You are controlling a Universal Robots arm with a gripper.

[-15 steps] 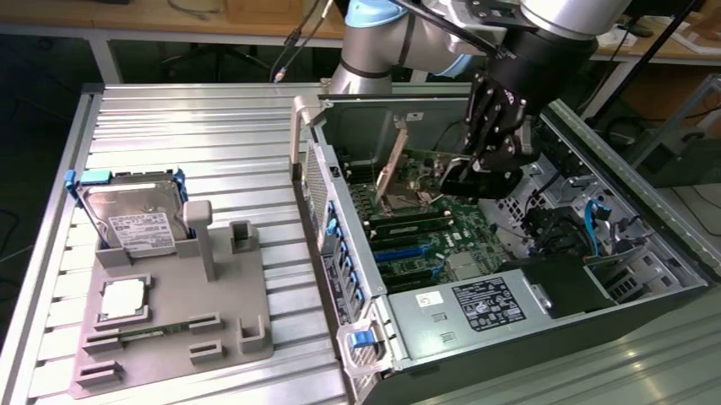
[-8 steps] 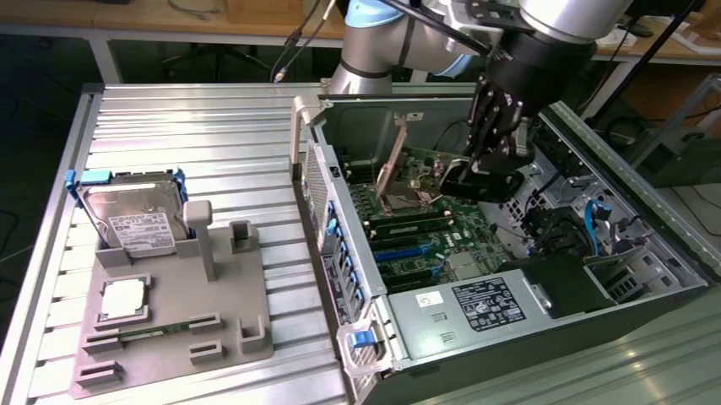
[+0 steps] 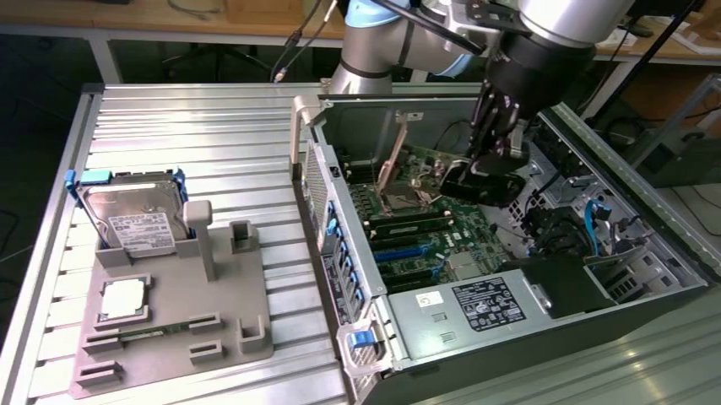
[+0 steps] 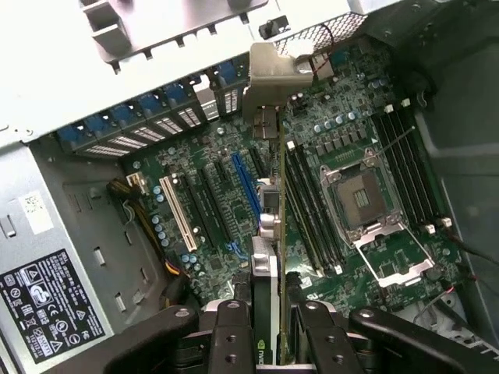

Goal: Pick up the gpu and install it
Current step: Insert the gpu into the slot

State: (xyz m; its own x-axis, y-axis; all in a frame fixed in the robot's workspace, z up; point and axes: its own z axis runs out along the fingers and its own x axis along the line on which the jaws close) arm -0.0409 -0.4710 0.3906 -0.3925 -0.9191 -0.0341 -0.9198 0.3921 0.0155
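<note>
The gpu (image 4: 269,265) is a thin card seen edge-on, running from between my fingers to its silver end bracket (image 4: 273,74) at the case's rear slot wall. My gripper (image 4: 270,331) is shut on the card's near end, one black finger (image 4: 234,335) on each side. The card stands upright over the green motherboard (image 4: 210,210), beside a blue expansion slot (image 4: 245,183) and the empty CPU socket (image 4: 360,195). Whether it sits in a slot I cannot tell. In the exterior view my gripper (image 3: 468,173) reaches down into the open computer case (image 3: 631,194), with the gpu (image 3: 423,164) stretching toward the rear wall.
A grey fixture (image 3: 225,321) on the slatted table at the exterior view's left holds a hard drive (image 3: 135,219), a CPU (image 3: 121,299) and a RAM stick (image 3: 147,333). Inside the case are the power supply (image 3: 474,308), RAM slots (image 4: 398,156) and cables (image 3: 597,224).
</note>
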